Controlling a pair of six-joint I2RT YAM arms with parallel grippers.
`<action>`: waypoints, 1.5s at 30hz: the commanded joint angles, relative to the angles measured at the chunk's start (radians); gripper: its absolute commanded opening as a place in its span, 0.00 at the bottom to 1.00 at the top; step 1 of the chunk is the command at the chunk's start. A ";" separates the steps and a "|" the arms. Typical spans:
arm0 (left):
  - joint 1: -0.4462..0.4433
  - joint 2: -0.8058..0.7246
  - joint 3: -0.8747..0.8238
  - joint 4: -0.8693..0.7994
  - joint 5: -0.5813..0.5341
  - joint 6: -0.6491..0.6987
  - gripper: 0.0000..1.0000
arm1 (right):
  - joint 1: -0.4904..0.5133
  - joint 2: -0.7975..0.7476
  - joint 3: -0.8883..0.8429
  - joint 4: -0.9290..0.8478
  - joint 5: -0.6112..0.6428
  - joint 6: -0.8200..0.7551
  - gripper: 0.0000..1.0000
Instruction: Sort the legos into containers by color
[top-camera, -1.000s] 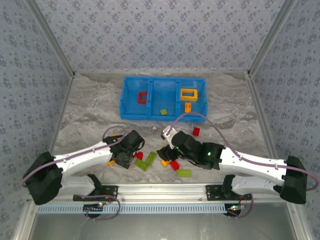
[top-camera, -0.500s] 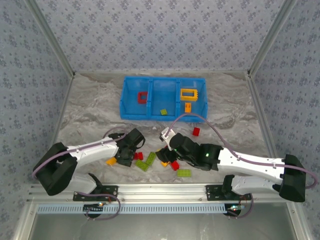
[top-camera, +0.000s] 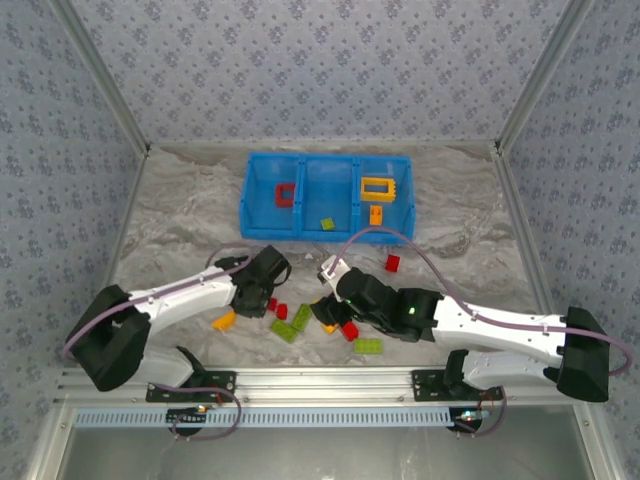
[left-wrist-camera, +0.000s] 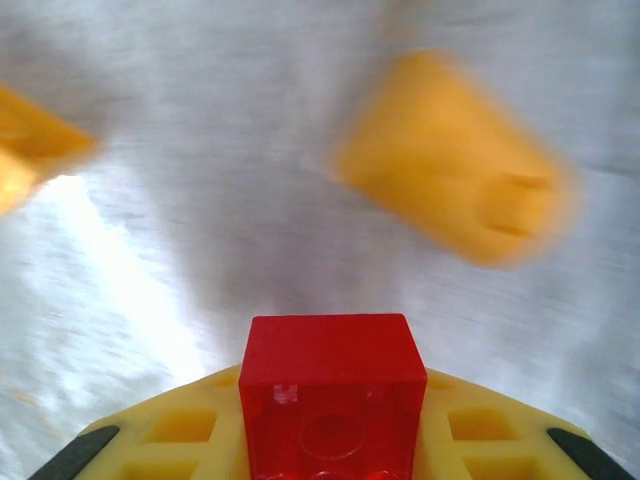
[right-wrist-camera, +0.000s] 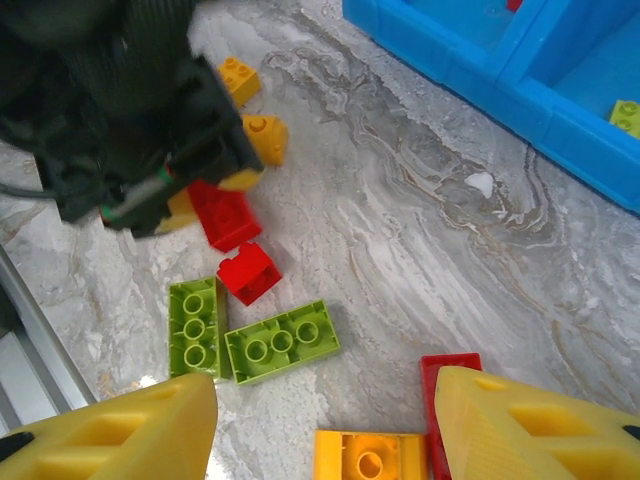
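The left gripper (top-camera: 265, 298) pinches a red brick (left-wrist-camera: 330, 400) in its jaws. The right gripper (right-wrist-camera: 325, 425) stands spread over the loose bricks (right-wrist-camera: 282, 342), an orange brick (right-wrist-camera: 370, 458) lying below its jaws. The blue tray (top-camera: 300, 231) sits well beyond both grippers.

Glossy plastic legos (right-wrist-camera: 281, 343) — smooth stone-look table (right-wrist-camera: 430, 250)

The blue tray (top-camera: 300, 228) sits at the far middle, its three compartments side by side. The left one holds a red frame (top-camera: 286, 195), the middle a green brick (top-camera: 327, 224), and the right an orange frame (top-camera: 376, 186) and an orange brick (top-camera: 375, 214). Nearer, loose bricks lie scattered, among them two green plates (right-wrist-camera: 282, 342) lying flat and touching. One red brick (left-wrist-camera: 330, 380) is pinched in the left gripper (left-wrist-camera: 330, 455).
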 joint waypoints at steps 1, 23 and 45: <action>0.024 -0.076 0.175 -0.078 -0.153 0.182 0.23 | 0.004 -0.041 0.038 0.006 0.082 0.010 0.62; 0.315 0.842 1.343 -0.403 -0.319 1.371 0.23 | -0.064 0.300 0.168 0.653 0.257 -0.195 0.66; 0.330 1.049 1.556 -0.373 -0.321 1.503 0.57 | -0.011 0.465 0.246 0.692 0.344 -0.177 0.69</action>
